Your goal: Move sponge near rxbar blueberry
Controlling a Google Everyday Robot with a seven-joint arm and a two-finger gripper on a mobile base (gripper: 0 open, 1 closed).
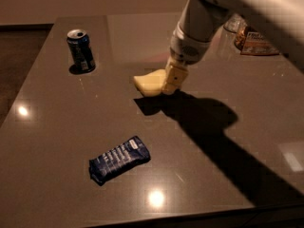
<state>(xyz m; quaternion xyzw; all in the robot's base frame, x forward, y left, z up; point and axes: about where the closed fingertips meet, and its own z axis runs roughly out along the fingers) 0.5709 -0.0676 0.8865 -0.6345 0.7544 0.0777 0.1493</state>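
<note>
The pale yellow sponge (148, 83) is at the middle of the dark table, with a shadow showing just below it as if it hangs slightly above the surface. My gripper (172, 80) comes down from the upper right, and its cream fingers (175, 76) are closed on the sponge's right end. The rxbar blueberry (119, 159), a flat dark blue wrapper with white text, lies on the table toward the front left, well apart from the sponge.
An upright blue soda can (80, 50) stands at the back left. Snack packets (254, 39) and a clear container sit at the back right. My arm casts a wide shadow (213, 127) to the right of the sponge. The table's front edge (190, 215) is near.
</note>
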